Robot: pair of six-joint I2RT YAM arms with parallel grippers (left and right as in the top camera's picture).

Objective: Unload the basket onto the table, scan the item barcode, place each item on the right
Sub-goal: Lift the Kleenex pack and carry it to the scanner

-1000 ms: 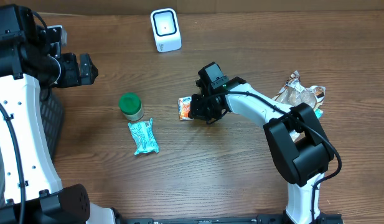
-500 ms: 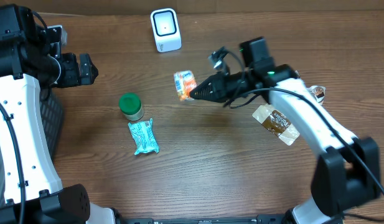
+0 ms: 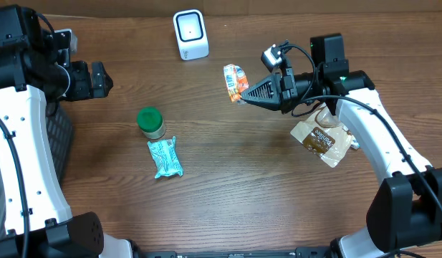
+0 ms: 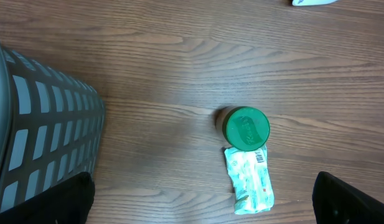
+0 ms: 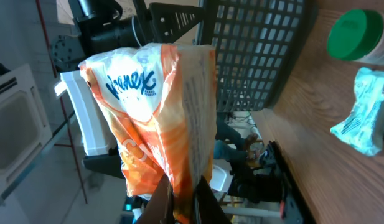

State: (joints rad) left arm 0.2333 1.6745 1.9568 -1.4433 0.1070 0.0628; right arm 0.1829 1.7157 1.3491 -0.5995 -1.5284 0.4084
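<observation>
Packet (image 3: 235,79) in right end effector (image 3: 244,98)

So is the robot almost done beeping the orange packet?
Partly. Done: the crinkly orange-and-white tissue packet is off the table, pinched in the right tool. In hand: it hangs to the right of the white box scanner. Left: showing its barcode to the scanner.

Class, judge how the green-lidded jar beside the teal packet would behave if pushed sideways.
The green-lidded jar stands upright, so a low push probably slides it, while a high one may tip it. Being round, it would likely roll once over.
</observation>
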